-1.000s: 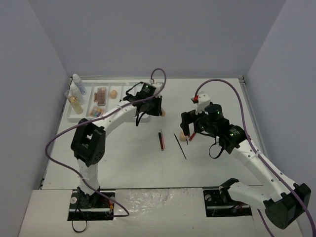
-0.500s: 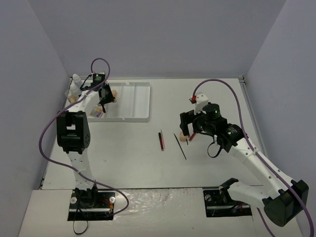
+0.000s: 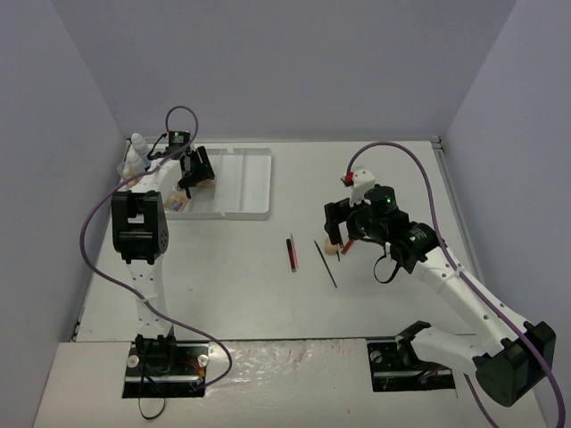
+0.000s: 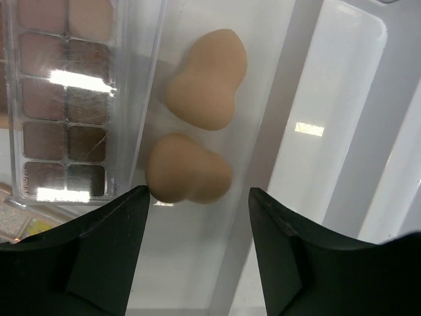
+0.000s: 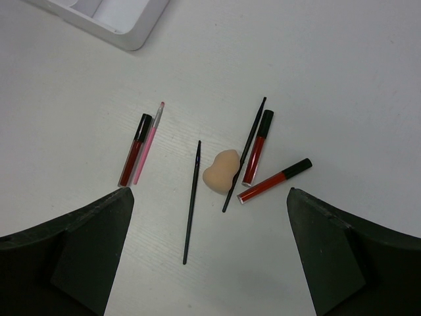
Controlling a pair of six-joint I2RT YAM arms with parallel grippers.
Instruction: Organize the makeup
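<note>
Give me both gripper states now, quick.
Left gripper: open, empty, over two sponges in the tray.
Right gripper: open, empty, above a loose sponge.

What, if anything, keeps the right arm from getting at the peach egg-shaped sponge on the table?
Little, so probably yes: the right gripper hangs open above the peach egg-shaped sponge, nothing over it. A thin black pencil lies against its side and might get nudged.

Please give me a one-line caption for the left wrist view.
Open left tool above two peach sponges in one compartment of the tray, beside an eyeshadow palette.
</note>
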